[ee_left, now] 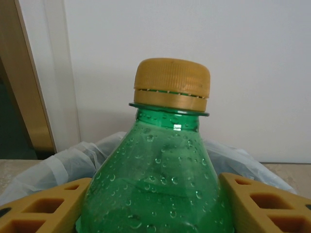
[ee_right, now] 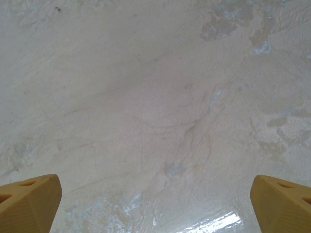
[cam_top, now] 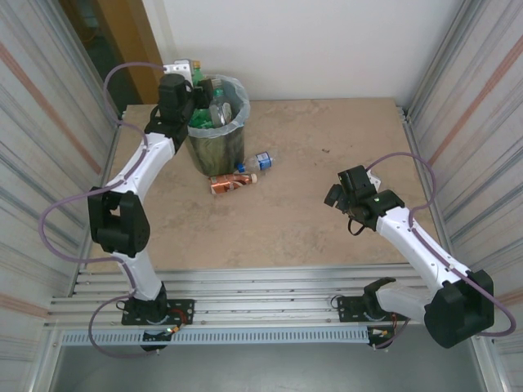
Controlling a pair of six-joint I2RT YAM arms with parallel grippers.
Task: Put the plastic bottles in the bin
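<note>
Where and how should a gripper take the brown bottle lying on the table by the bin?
Probably across the middle of its body, coming straight down from above: the brown bottle lies on its side, long axis roughly left-right, so the jaws can straddle its near and far sides.

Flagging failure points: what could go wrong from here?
The left gripper holds the green bottle near the left rim of the bin; released here, it might fall outside. The bin looks piled high, so it could bounce out. The brown bottle lies near the bin's base; grasping it may nudge the bin.
</note>
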